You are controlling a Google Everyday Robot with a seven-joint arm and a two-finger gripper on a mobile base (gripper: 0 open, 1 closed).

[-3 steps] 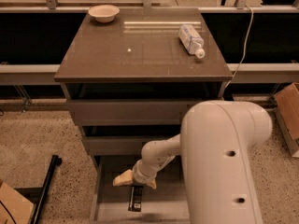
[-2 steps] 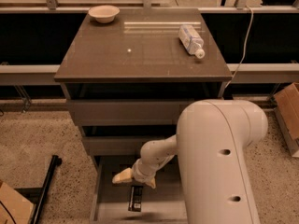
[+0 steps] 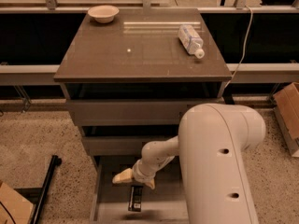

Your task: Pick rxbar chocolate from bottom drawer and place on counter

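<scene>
The rxbar chocolate (image 3: 135, 199), a flat dark bar with pale print, lies on the floor of the bottom drawer (image 3: 110, 208), which is pulled out at the bottom of the view. My gripper (image 3: 135, 180) reaches down into that drawer, just above the far end of the bar. Its cream fingers (image 3: 122, 177) are spread apart, and nothing is held between them. The counter (image 3: 140, 50) is the glossy grey-brown top of the cabinet, higher up in the view. My large white arm (image 3: 219, 167) covers the right part of the drawer.
A pale bowl (image 3: 103, 13) sits at the counter's back left. A clear plastic bottle (image 3: 191, 39) lies at its right. A black bar (image 3: 46, 185) and a cardboard box (image 3: 14, 206) are on the floor at left, and another box (image 3: 289, 111) is at right.
The arm's body has shifted a little to the left. The gripper has edged slightly left over the bar, and the bar has not moved.
</scene>
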